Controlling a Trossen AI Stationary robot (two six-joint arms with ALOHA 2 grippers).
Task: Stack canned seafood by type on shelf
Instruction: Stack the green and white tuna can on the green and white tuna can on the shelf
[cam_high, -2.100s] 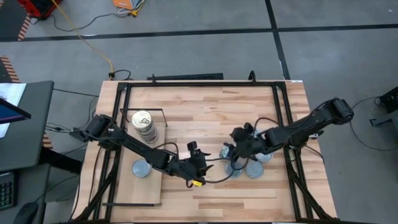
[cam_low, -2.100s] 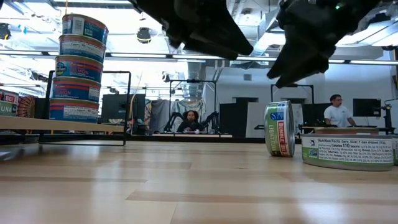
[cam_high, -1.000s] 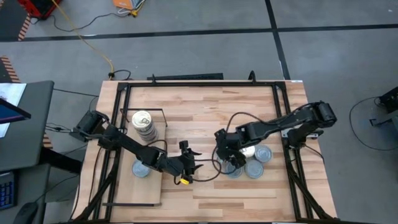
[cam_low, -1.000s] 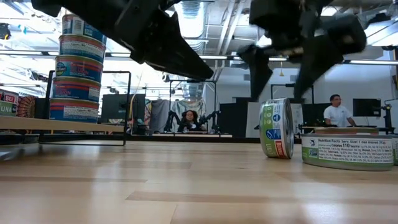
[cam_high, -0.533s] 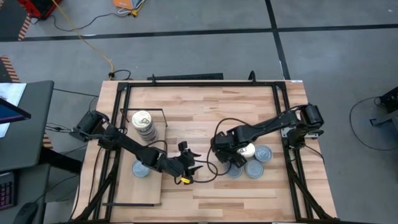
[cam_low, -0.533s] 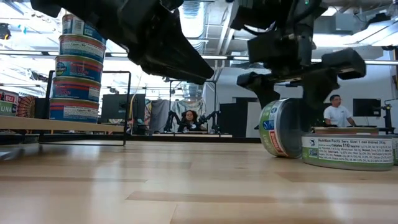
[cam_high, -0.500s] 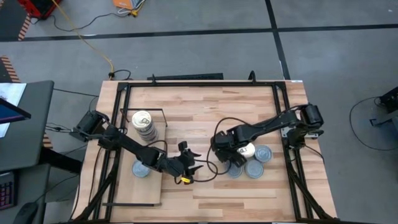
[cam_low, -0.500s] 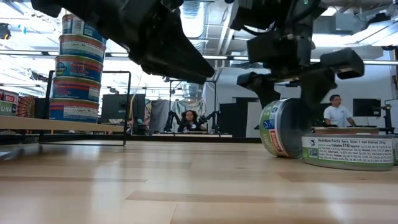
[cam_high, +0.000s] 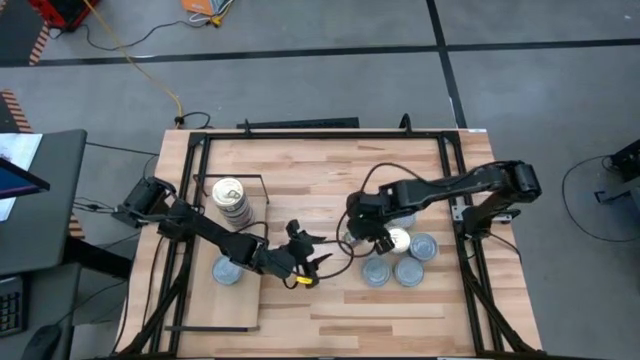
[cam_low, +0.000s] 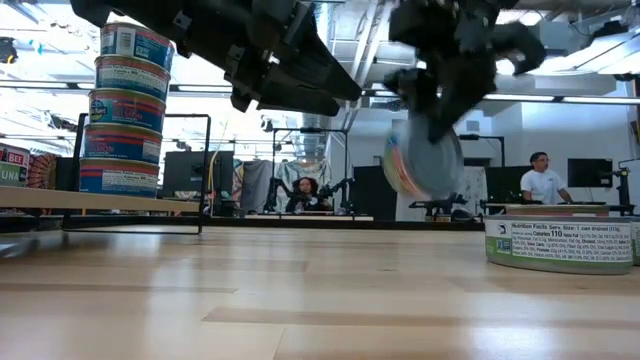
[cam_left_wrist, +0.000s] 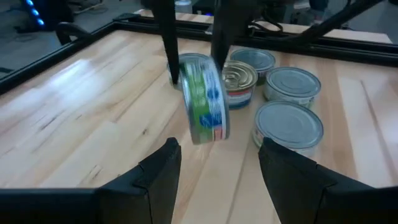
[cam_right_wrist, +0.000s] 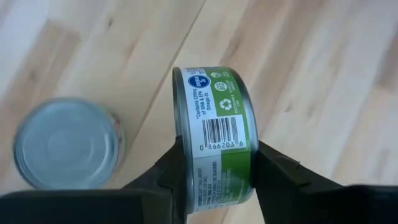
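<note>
My right gripper (cam_high: 357, 232) is shut on a green-labelled tin of canned seafood (cam_right_wrist: 214, 149), which hangs above the table (cam_low: 425, 158). Several other tins lie flat on the table just right of it, one gold-topped (cam_left_wrist: 239, 78) and the others silver-topped (cam_left_wrist: 287, 124). On the shelf (cam_high: 238, 305) at the left stands a stack of tins (cam_low: 125, 108), with a single silver-topped tin (cam_high: 227, 271) lying near it. My left gripper (cam_left_wrist: 214, 180) hovers open beside the shelf's right edge and points at the held tin. My right gripper pinches the tin's two flat ends (cam_right_wrist: 179, 134) between its two fingers (cam_right_wrist: 273, 174), coming from above and slanting down. The tin stands on edge in the hold with its label wall toward the wrist camera. It is lifted clear of the table and a little tilted.
A black wire frame (cam_high: 262, 185) stands at the shelf's far end by the stack. Black rails (cam_high: 320, 135) border the tabletop. Bare wood lies between the two grippers and toward the far edge. A person (cam_low: 545, 180) sits in the room beyond.
My right gripper has come down over the tin that stood on edge on the table, shut on its flat ends and lifted it clear. The tin now hangs tilted above its old spot. My left gripper has rolled a little in place.
</note>
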